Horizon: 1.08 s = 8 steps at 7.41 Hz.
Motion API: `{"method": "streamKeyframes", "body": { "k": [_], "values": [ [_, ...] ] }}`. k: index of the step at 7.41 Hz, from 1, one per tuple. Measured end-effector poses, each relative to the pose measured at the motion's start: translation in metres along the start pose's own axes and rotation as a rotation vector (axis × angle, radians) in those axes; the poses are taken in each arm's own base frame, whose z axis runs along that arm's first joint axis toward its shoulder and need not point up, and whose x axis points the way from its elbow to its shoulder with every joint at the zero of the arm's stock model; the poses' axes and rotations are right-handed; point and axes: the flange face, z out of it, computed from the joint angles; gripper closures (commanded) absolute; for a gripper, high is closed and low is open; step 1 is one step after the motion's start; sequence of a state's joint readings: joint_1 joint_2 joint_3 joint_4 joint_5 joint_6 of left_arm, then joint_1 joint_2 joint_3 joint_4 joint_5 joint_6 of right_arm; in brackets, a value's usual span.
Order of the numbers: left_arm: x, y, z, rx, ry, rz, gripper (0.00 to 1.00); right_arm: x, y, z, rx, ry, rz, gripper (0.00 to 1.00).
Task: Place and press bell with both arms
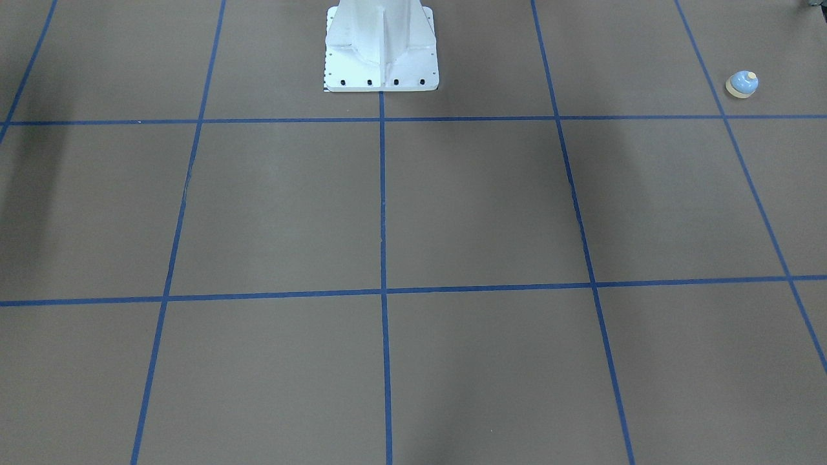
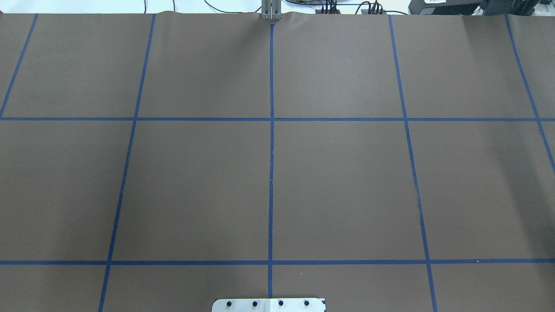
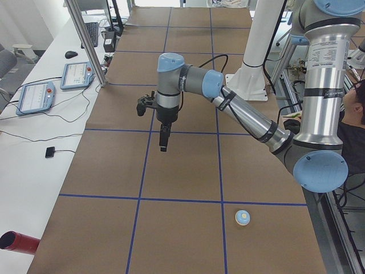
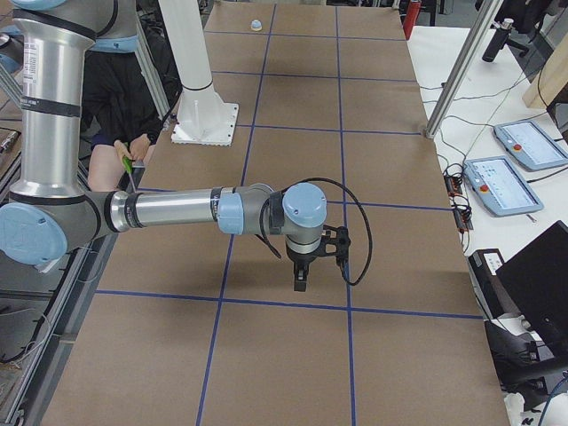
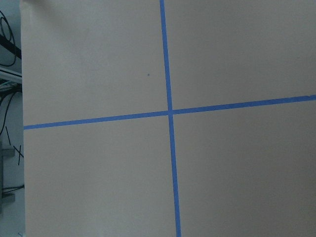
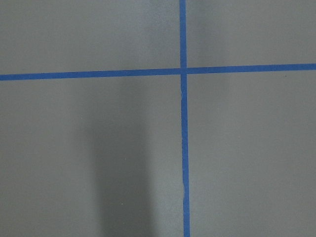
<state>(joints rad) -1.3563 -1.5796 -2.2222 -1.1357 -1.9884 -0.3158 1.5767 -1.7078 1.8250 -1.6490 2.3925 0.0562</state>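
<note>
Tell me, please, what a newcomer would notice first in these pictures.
The small light-blue bell stands alone on the brown table with its blue tape grid, toward the robot's left end. The left arm and the right arm reach over the table, the left tool and right tool pointing down above the paper, away from the bell.

No legible text, brand, number or sign in any view. White printed label [image 3: 326,54] on upright link of left arm [image 3: 251,117]: lines of print visible, too small to read. Matching label [image 4: 34,62] on upright link of right arm [image 4: 169,211]: likewise unreadable. Teach pendant screens [image 3: 35,96] beside worktop [image 3: 182,171]: content blurred, not readable.
</note>
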Motion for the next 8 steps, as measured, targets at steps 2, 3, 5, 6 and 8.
{"method": "streamKeyframes", "body": {
  "k": [2, 3, 5, 6, 8],
  "values": [
    [0.045, 0.019, -0.001, 0.008, -0.059, -0.133, 0.0, 0.0, 0.0, 0.001, -0.002, 0.0, 0.001, 0.0],
    [0.056, 0.032, -0.001, 0.013, -0.075, -0.204, 0.0, 0.0, 0.0, 0.001, -0.002, 0.0, 0.001, 0.0],
    [0.094, 0.066, 0.017, 0.022, -0.153, -0.355, 0.0, 0.0, 0.002, 0.001, -0.003, 0.0, 0.002, 0.0],
    [0.121, 0.085, 0.034, 0.033, -0.202, -0.429, 0.0, 0.0, 0.002, 0.001, -0.003, 0.0, 0.001, 0.0],
    [0.164, 0.13, 0.072, 0.052, -0.292, -0.563, 0.0, -0.001, 0.002, 0.0, 0.0, -0.001, -0.001, 0.0]
  ]
}}
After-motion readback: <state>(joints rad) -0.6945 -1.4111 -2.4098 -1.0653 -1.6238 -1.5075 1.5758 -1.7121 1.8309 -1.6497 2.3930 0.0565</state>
